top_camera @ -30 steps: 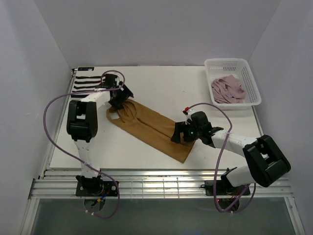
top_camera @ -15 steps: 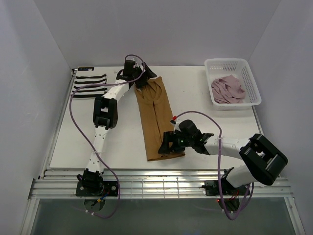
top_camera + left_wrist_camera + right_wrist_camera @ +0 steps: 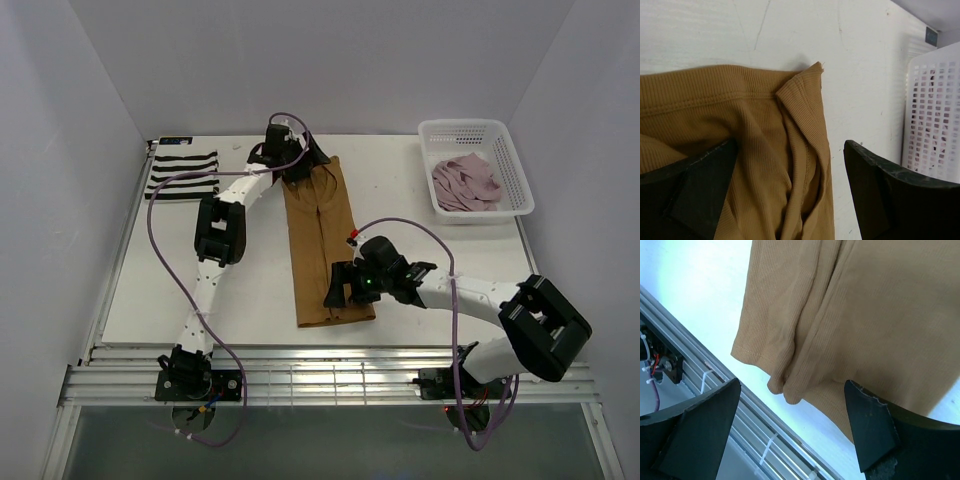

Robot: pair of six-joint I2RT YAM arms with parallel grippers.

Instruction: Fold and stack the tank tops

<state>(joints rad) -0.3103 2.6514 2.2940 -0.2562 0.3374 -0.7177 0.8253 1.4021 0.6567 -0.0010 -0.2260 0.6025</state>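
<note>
Hem first: the near edge of the tan-brown tank top [image 3: 865, 300] lies directly under my right claw [image 3: 792, 390], whose fingers stand spread wide with nothing pinched between them. On the side towards my base, the table [image 3: 680, 295] gives way to metal rails [image 3: 755, 435], so this end sits close to the edge.

From there the top runs away from me as one long narrow strip with a ridge down its middle. I take it the sides are already folded in, and it is laid straight so that a crosswise fold can come next.

At its far end my left claw [image 3: 790, 150] hovers low, equally wide open and gripping nothing. Rumpled cloth lies between its fingers, and one corner is flipped over just ahead of them; I judge that needs smoothing.

Left of that claw, well apart, the striped tank top [image 3: 183, 172] rests folded at the far corner, probably the base of the stack. Far off to its right the pink tank top [image 3: 463, 182] lies heaped in the white basket [image 3: 505, 140], not yet folded.
</note>
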